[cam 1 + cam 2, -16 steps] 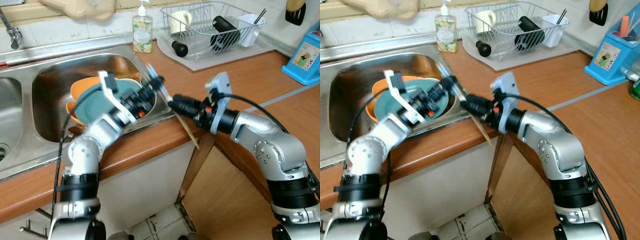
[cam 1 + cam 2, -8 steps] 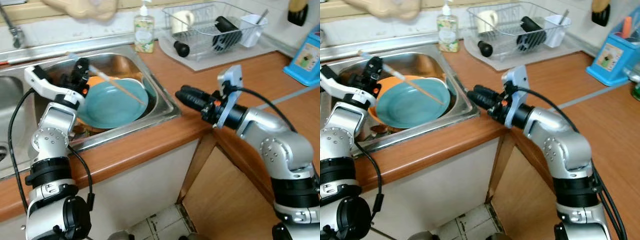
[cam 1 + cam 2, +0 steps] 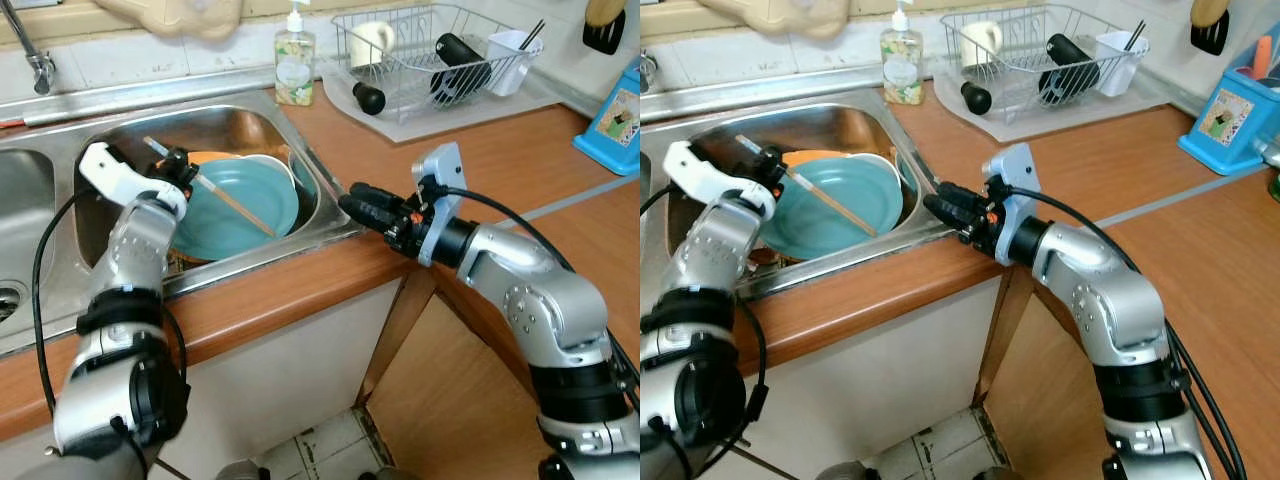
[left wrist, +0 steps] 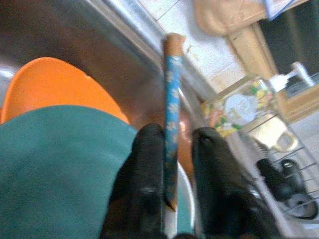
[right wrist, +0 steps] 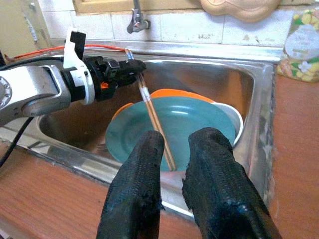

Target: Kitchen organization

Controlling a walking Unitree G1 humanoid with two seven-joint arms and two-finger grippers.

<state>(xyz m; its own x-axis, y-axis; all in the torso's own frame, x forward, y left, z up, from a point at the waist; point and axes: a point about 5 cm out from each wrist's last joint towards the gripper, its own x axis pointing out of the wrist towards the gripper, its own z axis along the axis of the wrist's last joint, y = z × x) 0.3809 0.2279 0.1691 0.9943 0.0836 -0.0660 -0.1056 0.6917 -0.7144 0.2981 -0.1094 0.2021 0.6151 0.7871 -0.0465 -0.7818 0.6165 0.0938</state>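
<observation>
The left arm bends in over the sink (image 3: pixel 330 215), its left hand (image 3: pixel 178 165) clamped on a pair of chopsticks (image 3: pixel 215 190) with a blue patterned end, which slant down across the teal plate (image 3: pixel 245 200) stacked on an orange one. The right arm stretches level along the wooden surface (image 3: pixel 290 285), its right hand (image 3: pixel 352 200) at the sink's rim, fingers narrowly apart and holding nothing. The soap bottle's (image 3: pixel 294 68) label is unreadable.

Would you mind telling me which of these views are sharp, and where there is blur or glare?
Left eye view: fairly sharp, with glare on the steel sink wall. Left wrist view: soft overall, the chopsticks and black fingers blurred from closeness. Right wrist view: background crisp, near fingers slightly soft.
</observation>
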